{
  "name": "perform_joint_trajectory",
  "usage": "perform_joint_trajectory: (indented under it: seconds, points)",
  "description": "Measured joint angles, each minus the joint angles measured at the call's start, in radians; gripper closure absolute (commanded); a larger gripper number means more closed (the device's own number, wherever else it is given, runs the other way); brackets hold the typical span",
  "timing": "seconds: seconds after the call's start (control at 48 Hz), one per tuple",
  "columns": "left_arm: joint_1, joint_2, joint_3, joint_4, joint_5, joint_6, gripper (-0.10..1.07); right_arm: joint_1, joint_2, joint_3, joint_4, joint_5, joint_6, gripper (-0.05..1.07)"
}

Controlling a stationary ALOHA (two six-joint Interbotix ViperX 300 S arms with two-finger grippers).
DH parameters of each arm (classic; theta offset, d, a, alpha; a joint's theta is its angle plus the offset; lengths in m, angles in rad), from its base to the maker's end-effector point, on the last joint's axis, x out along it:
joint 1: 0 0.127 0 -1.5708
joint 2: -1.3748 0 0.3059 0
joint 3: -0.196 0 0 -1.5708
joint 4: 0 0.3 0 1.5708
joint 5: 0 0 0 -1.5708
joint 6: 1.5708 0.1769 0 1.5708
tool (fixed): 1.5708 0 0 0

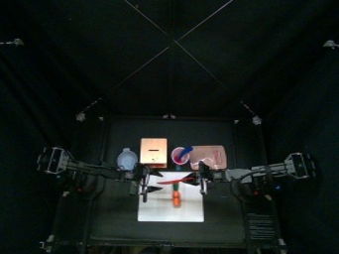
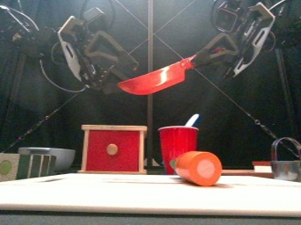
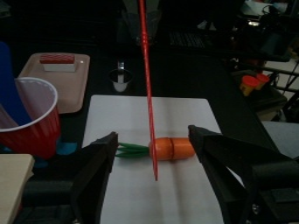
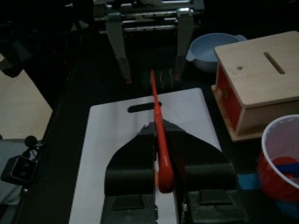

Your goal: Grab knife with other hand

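While the right end effector [image 4: 165,179] pinches the red knife [image 2: 159,77], the left end effector [image 3: 153,153] gapes wide, empty; no writing is legible.

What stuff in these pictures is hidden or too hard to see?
- Knife handle: front view, hidden behind the right gripper holding it.
- Red cup: front view, its inside hides behind the wall; right wrist view, cut off by the edge.
- Carrot: top view, too small for detail; front view, only the cut end and orange side show.
- Wooden box: front view shows a round mark, too blurred to tell.
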Motion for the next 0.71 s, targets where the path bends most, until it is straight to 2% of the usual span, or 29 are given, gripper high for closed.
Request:
perform_joint_trajectory:
  seconds: [0.25, 0.354, 0.708]
  points:
    - [0.0, 0.038, -0.041, -0.002, 0.002, 0.0, 0.43, 0.0, -0.002, 0.002, 0.0, 0.0, 0.003, 0.64]
    - [-0.002, 0.038, -0.041, -0.002, 0.0, 0.0, 0.52, 0.0, 0.0, 0.0, 0.002, 0.0, 0.005, 0.64]
    - [-0.023, 0.064, -0.048, -0.002, 0.0, 0.0, 0.51, 0.015, 0.003, 0.002, 0.006, 0.0, 0.005, 0.64]
